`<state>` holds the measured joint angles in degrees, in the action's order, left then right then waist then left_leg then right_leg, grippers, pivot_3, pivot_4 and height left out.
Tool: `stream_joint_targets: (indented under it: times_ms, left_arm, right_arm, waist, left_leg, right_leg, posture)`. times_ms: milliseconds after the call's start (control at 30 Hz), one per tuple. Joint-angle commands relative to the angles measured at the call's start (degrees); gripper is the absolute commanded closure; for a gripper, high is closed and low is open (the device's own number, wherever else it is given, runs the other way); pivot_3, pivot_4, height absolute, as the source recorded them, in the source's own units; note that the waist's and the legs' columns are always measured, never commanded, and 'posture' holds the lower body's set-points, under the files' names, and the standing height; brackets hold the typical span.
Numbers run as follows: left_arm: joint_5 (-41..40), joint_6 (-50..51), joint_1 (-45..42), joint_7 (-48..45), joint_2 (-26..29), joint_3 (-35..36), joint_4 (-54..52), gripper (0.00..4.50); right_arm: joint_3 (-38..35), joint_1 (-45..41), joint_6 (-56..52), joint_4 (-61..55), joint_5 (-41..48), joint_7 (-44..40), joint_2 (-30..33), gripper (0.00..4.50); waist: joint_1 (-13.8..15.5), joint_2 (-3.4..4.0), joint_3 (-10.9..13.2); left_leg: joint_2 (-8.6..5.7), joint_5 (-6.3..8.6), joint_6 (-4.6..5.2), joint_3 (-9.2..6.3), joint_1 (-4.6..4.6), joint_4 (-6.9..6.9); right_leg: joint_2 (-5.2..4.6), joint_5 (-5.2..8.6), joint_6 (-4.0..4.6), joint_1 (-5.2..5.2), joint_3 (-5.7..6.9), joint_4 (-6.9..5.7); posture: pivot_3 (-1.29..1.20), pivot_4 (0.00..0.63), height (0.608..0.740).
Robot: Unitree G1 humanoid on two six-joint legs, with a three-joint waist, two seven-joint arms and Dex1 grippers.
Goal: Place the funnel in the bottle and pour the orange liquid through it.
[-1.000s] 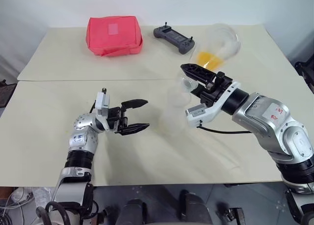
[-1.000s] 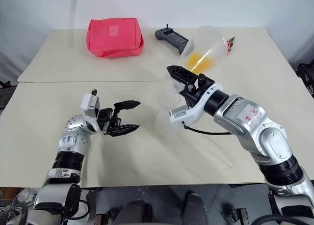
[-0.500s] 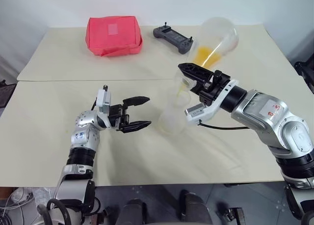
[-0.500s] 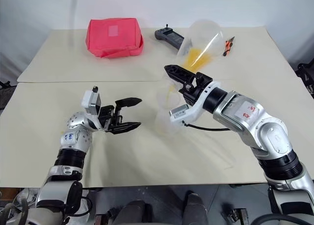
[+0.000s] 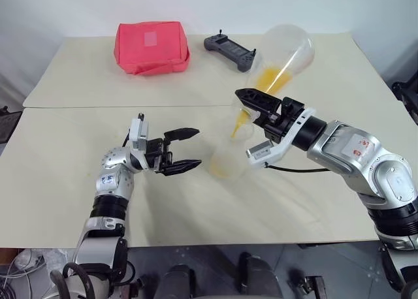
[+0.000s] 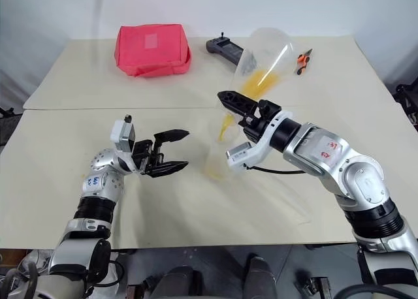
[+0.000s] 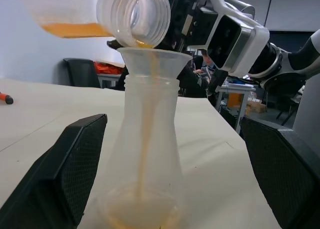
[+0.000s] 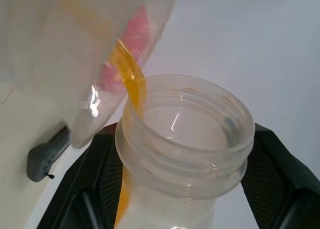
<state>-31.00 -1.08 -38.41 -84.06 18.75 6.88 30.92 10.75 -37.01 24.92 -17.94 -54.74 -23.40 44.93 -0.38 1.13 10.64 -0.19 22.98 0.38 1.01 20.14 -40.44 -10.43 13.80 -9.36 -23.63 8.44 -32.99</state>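
A second clear plastic flask (image 5: 284, 51) is gripped at its neck by the closed right end effector (image 5: 251, 102) and tipped over the small clear funnel (image 7: 150, 59), so the orange liquid (image 7: 145, 154) is led into the clear flask-like bottle (image 5: 228, 152) on the desk (image 5: 78, 181). Just beside the bottle, the left end effector (image 5: 186, 149) is held open, probably to steady it.

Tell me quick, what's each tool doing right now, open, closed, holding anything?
Left tool: open, holding nothing, beside the bottle.
Right tool: closed on the tilted flask, pouring orange liquid.
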Motion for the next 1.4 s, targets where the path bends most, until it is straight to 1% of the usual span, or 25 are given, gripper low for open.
stream_joint_targets:
  times_ms: [33, 433, 933, 1400]
  left_arm:
    - [-0.2, -0.7, -1.4, -0.4, -0.1, 0.4, 0.1, 0.00]
    - [-0.1, -0.9, -1.8, -0.6, 0.0, 0.4, 0.9, 0.00]
    - [0.0, -1.0, -2.3, -0.6, -0.2, 0.3, 1.1, 0.00]
    - [-0.1, -0.9, -1.9, -0.7, 0.1, 0.3, 0.6, 0.00]
  right_arm:
    - [-1.6, -1.2, 0.9, -1.0, -0.5, 1.8, 1.0, 1.71]
    - [-1.7, -2.8, 2.9, 0.9, -2.2, 4.1, 1.5, 1.71]
    - [-1.8, -2.7, 5.2, 1.2, -2.7, 6.3, 2.1, 1.71]
    - [-2.5, -3.5, 5.2, 1.1, -5.7, 12.0, 2.8, 1.71]
  waist:
    - [0.0, 0.00, 0.0]
    - [0.0, 0.00, 0.0]
    - [0.0, 0.00, 0.0]
    - [0.0, 0.00, 0.0]
  left_leg:
    - [0.00, 0.00, 0.00, 0.00, 0.00, 0.00]
    - [0.00, 0.00, 0.00, 0.00, 0.01, -0.07]
    - [0.00, 0.00, 0.00, 0.00, 0.02, -0.13]
    - [0.00, 0.00, 0.00, 0.00, 0.03, -0.18]
  right_leg:
    - [0.00, 0.00, 0.00, 0.00, 0.00, 0.00]
    - [0.00, 0.00, 0.00, 0.00, -0.01, -0.04]
    - [0.00, 0.00, 0.00, 0.00, -0.01, -0.08]
    - [-0.01, 0.00, 0.00, 0.00, -0.02, -0.12]
  posture:
    - [0.00, 0.150, 0.740]
    - [0.00, 0.150, 0.740]
    - [0.00, 0.150, 0.740]
    - [0.00, 0.150, 0.740]
